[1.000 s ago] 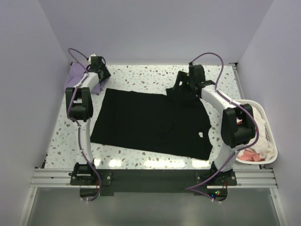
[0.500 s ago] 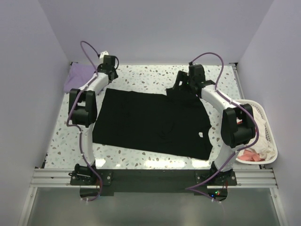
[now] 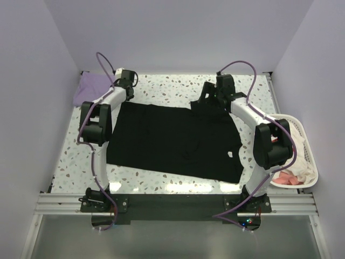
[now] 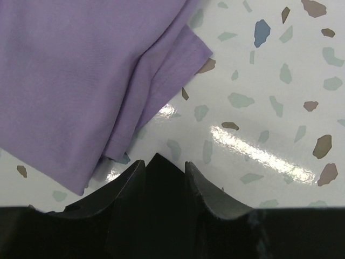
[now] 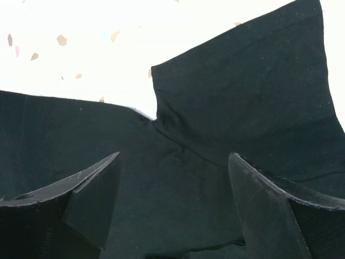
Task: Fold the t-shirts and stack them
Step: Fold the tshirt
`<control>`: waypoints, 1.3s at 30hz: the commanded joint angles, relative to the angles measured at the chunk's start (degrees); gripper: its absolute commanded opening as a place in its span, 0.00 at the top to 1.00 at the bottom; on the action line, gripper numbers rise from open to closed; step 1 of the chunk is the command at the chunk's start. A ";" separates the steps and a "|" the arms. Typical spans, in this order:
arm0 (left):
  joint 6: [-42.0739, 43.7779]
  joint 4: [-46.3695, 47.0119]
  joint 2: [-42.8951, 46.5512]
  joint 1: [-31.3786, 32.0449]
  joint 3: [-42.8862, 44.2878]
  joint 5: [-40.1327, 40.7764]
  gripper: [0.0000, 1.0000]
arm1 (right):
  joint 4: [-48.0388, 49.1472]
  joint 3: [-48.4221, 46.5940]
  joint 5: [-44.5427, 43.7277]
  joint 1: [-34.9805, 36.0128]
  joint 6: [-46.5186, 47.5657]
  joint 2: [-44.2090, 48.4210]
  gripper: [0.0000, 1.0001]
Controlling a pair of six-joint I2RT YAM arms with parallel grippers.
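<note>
The black t-shirt point(image 3: 172, 137) lies spread flat on the speckled table, its white neck label at the near right. The lavender t-shirt point(image 3: 89, 89) lies bunched at the far left corner; it also shows in the left wrist view point(image 4: 81, 70). My left gripper point(image 3: 125, 93) is at the black shirt's far left corner. In the left wrist view point(image 4: 164, 162) its jaws stand close together with a point of black cloth point(image 4: 156, 167) between them. My right gripper point(image 3: 211, 100) is open over the black shirt's far right sleeve point(image 5: 242, 91), its fingers wide apart point(image 5: 173, 156) well above the cloth.
A white plastic basket point(image 3: 294, 120) with white and pink garments stands at the right edge of the table. Pale walls close in the table on the left, back and right. Bare speckled table point(image 3: 167, 83) shows behind the black shirt.
My left gripper has moved right, away from the lavender shirt, to the black shirt's far left corner. The lavender shirt now lies free. The right arm has not moved.
</note>
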State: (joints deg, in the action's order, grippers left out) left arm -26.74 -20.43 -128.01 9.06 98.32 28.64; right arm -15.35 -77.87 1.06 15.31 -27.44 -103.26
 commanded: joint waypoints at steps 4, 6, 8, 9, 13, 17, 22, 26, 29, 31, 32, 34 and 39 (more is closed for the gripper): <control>0.38 -0.14 -1.11 -0.01 1.88 1.42 0.60 | 2.08 0.26 -0.09 -0.11 -0.07 1.84 0.17; -0.06 -0.23 -1.19 0.08 1.70 1.24 0.60 | 2.08 0.26 -0.01 -0.19 -0.07 1.84 0.17; -0.33 -0.32 -1.54 0.08 1.70 1.41 0.60 | 2.08 0.26 0.17 -0.11 -0.07 1.75 0.17; -0.33 -0.40 -1.98 0.08 1.87 1.33 0.60 | 2.17 0.34 0.17 -0.11 -0.07 1.75 0.17; -0.24 -0.58 -2.95 0.08 2.40 0.89 0.59 | 2.17 0.61 0.00 -0.11 0.11 1.58 0.17; -0.50 -0.76 -3.48 0.08 2.14 0.36 0.61 | 2.08 0.43 -0.09 -0.19 0.28 1.14 0.17; -0.68 -0.76 -3.48 0.08 1.70 -0.34 0.76 | 1.65 -0.18 -0.88 -0.19 0.46 0.17 0.17; -0.59 -0.76 -3.04 0.08 1.52 -0.78 0.90 | 0.68 -1.15 -2.29 -0.54 0.81 -0.71 0.17; -0.42 -0.15 -2.16 -0.01 0.91 -1.22 1.00 | 0.15 -2.20 -3.52 -1.07 0.81 -2.03 0.17; -0.33 0.47 -1.28 -0.01 -0.15 -1.31 1.00 | -0.29 -3.60 -5.27 -1.77 0.81 -3.17 0.17; -0.24 1.08 -0.93 -0.09 -0.41 -1.48 1.00 | -1.16 -4.31 -5.63 -2.47 0.81 -4.56 0.17; -0.24 1.26 -0.06 -0.53 -0.85 -1.83 1.00 | -1.87 -6.76 -7.64 -3.44 1.07 -6.59 0.17; 0.11 2.76 1.53 -1.24 -2.34 -3.42 1.00 | -4.24 -12.13 -9.41 -7.04 1.16 -12.91 0.18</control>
State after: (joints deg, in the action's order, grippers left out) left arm -27.24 -19.59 -129.82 8.73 97.21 26.76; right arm -17.80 -85.86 -4.89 10.50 -27.00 -114.19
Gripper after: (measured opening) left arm 0.018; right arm 0.827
